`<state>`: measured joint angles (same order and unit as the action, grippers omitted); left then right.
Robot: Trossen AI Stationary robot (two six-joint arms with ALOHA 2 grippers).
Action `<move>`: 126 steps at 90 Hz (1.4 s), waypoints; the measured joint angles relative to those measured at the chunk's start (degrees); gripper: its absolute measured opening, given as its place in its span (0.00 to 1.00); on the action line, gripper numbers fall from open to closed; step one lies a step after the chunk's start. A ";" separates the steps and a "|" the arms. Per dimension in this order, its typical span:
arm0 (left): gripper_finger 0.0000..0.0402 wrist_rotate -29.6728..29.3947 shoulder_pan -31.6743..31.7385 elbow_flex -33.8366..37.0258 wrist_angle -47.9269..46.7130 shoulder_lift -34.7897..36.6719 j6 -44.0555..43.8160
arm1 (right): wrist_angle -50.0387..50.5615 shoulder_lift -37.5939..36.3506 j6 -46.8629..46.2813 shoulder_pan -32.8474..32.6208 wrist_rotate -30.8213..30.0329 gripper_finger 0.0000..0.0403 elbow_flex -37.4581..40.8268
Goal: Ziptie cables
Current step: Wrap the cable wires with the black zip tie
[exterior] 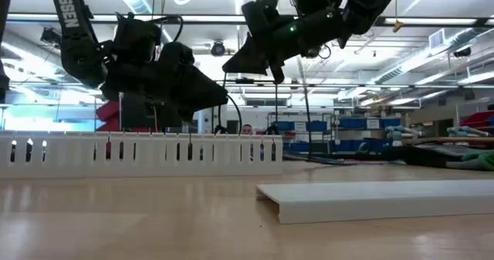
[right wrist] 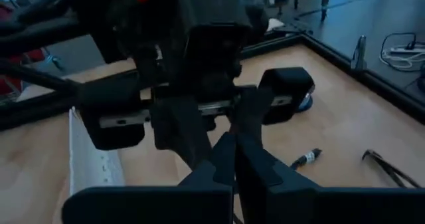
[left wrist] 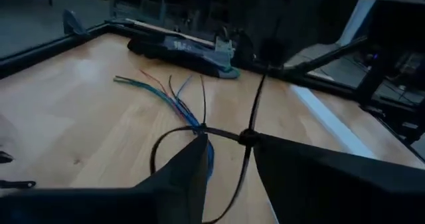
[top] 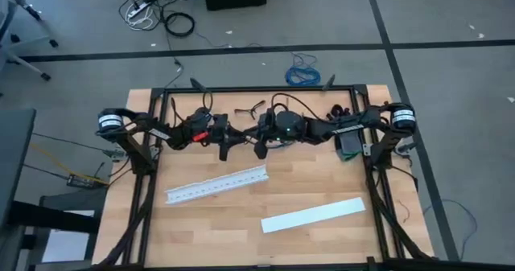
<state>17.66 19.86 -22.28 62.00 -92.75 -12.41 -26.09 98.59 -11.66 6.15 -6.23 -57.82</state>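
cables (left wrist: pixel 174 99) on table, beyond left pincer (left wrist: pixel 229 164)

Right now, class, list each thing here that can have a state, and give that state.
Cables: gathered at one point, loose ends fanned out.
Zip tie: looped around the cables, loop not tight.
Left end effector: at the zip tie.
Right end effector: shut, facing the left one.
Slotted strip: lying flat, untouched.
White cover: lying apart from the strip.

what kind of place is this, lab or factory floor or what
Most likely a robotics lab or workshop in a large industrial hall. Shelves of blue bins stand behind the wooden table, long ceiling strip lights run overhead, and loose cords and a power strip lie on the grey floor.
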 joint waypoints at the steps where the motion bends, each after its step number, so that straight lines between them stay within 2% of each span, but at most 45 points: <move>1: 0.29 -0.23 0.00 0.00 -0.21 0.00 0.02 | -0.02 0.00 0.00 0.00 -0.01 0.00 0.00; 10: 0.29 -2.01 0.00 0.02 -1.07 -0.06 0.16 | -0.61 0.00 0.11 0.00 -0.01 0.00 0.00; 40: 0.29 -2.53 0.00 0.07 0.28 -0.26 2.00 | 0.66 0.00 0.09 0.00 0.67 0.00 -0.02; 53: 0.33 -0.99 -0.12 0.07 -1.39 -0.26 7.09 | 2.98 0.00 -0.13 0.00 3.76 0.00 -0.02; 74: 0.46 0.50 -1.67 0.04 -4.31 -0.26 18.12 | 4.88 0.04 -0.20 0.00 5.77 0.00 -0.02; 91: 0.56 1.45 -1.88 0.04 -4.37 -0.26 18.11 | 6.12 0.04 -0.76 0.34 7.95 0.00 -0.02; 99: 0.59 3.50 -1.88 0.04 -3.71 -0.26 15.00 | 7.43 0.07 -0.74 0.39 7.97 0.00 -0.02; 110: 0.61 7.52 -1.84 0.04 -1.37 -0.17 12.26 | 7.71 0.07 -0.76 0.46 7.97 0.00 -0.02; 126: 0.61 7.63 -1.81 0.00 -0.63 -0.15 11.57 | 7.67 0.07 -0.76 0.55 7.95 0.00 -0.02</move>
<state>25.28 18.04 -22.28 61.36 -92.90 -0.85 -18.41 98.65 -12.43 6.70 1.72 -57.84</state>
